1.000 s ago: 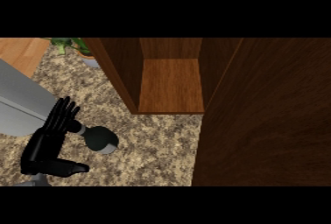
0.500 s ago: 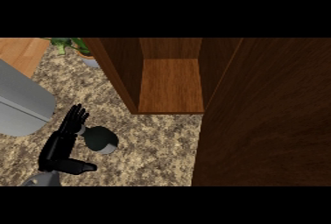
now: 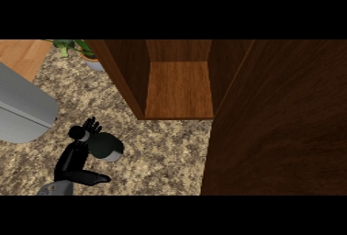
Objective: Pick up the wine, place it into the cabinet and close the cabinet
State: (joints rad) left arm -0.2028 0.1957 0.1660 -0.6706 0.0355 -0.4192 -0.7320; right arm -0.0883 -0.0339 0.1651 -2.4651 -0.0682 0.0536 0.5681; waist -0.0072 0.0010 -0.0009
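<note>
Black against the speckled counter (image 3: 156, 151), our left hand (image 3: 73, 158) has slid rightward over the last second and now lies against the wine (image 3: 103, 146). In the head view — the only one we have — the bottle stands upright on the counter, seen from above as a dark round body with a pale neck at its upper left, near the cabinet's (image 3: 177, 92) open shelf but not yet in it. Our fingers are straight, reaching up past the bottle's left side, with the thumb splayed low; nothing is clasped yet. We judge the approach finished and the grasp about to begin — the lift, placing and closing all remain. Our right hand does not show. The cabinet door (image 3: 278, 119) stands open at the right.
</note>
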